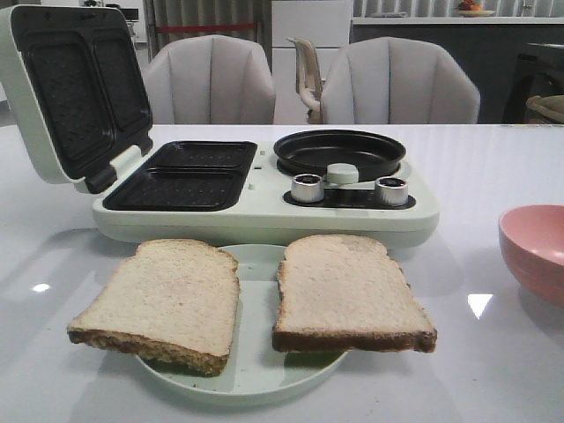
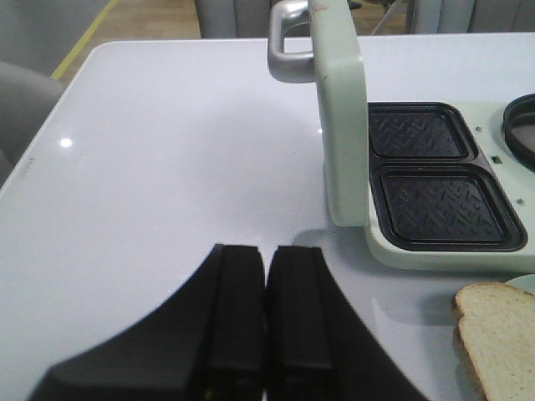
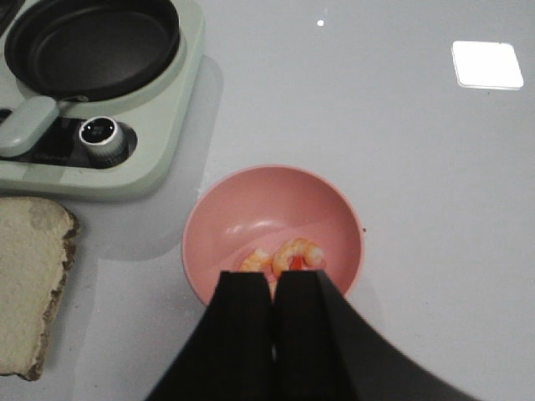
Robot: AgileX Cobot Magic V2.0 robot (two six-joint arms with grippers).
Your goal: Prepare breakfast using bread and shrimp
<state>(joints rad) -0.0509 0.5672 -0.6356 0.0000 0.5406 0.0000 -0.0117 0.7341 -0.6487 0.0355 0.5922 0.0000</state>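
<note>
Two slices of bread lie side by side on a pale green plate (image 1: 260, 379) at the table's front: the left slice (image 1: 167, 295) and the right slice (image 1: 345, 289). The left slice's corner shows in the left wrist view (image 2: 501, 334); the right slice's edge shows in the right wrist view (image 3: 29, 284). Orange-pink shrimp (image 3: 292, 253) lie in a pink bowl (image 3: 272, 213), which sits at the right edge in the front view (image 1: 533, 251). My left gripper (image 2: 266, 251) is slightly open and empty over bare table. My right gripper (image 3: 273, 276) is slightly open and empty above the bowl's near rim.
A pale green breakfast maker (image 1: 264, 207) stands behind the plate, its lid (image 1: 70, 88) open at the left over two dark sandwich wells (image 1: 181, 176). A round black pan (image 1: 339, 152) and two silver knobs (image 1: 308, 188) sit on its right half. Grey chairs stand beyond the table.
</note>
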